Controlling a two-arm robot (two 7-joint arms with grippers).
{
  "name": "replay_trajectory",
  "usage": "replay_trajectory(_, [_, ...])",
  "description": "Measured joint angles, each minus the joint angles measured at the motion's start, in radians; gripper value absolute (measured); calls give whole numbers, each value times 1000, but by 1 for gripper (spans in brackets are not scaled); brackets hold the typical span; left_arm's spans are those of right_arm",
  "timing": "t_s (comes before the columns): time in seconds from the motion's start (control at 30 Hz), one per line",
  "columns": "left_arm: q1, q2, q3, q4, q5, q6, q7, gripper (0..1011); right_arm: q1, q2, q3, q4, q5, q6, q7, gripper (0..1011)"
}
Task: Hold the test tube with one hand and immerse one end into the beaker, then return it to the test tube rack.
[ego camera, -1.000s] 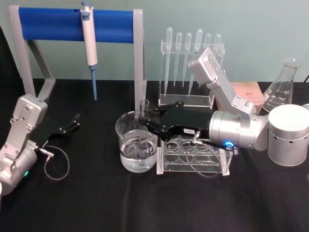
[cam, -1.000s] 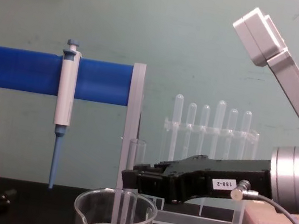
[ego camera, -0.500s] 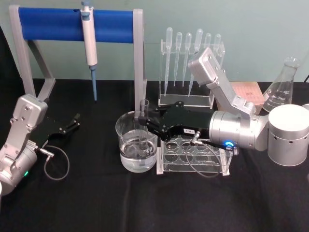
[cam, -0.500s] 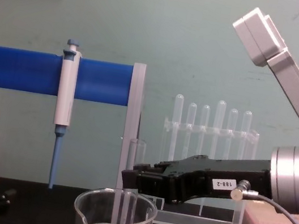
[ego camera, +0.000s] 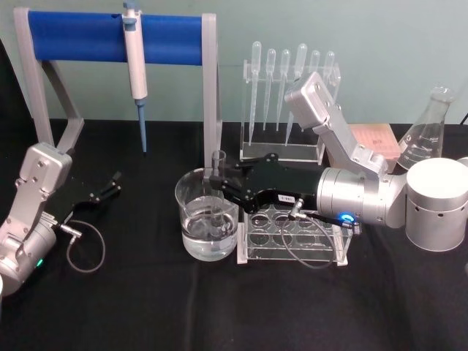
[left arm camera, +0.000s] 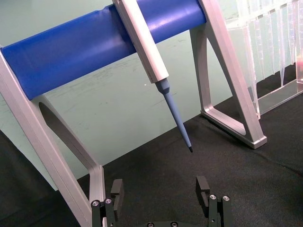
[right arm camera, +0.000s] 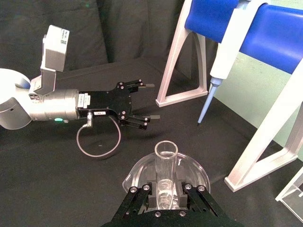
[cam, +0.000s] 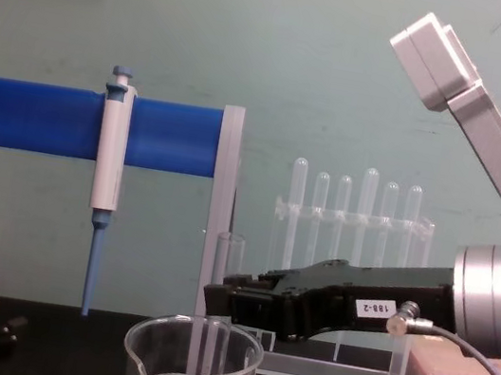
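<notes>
One tube (ego camera: 218, 162) stands upright in the beaker (ego camera: 187, 213), its lower end seemingly underwater, clamped by the right claw (ego camera: 217, 178). Dragged sideways, it could strike the beaker's rim or the rack (ego camera: 292, 238) beside it. Far aside, the left claw (ego camera: 110, 187) rests wide open.

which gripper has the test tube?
The right gripper, shut on the test tube upright in the beaker; the left gripper rests open and empty.
</notes>
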Motion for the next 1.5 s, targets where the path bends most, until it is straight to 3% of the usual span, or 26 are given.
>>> replay_trajectory(1.5, [0, 0, 0, 0, 0, 0, 0, 1000, 0, 0, 0, 0, 0, 0, 0, 241])
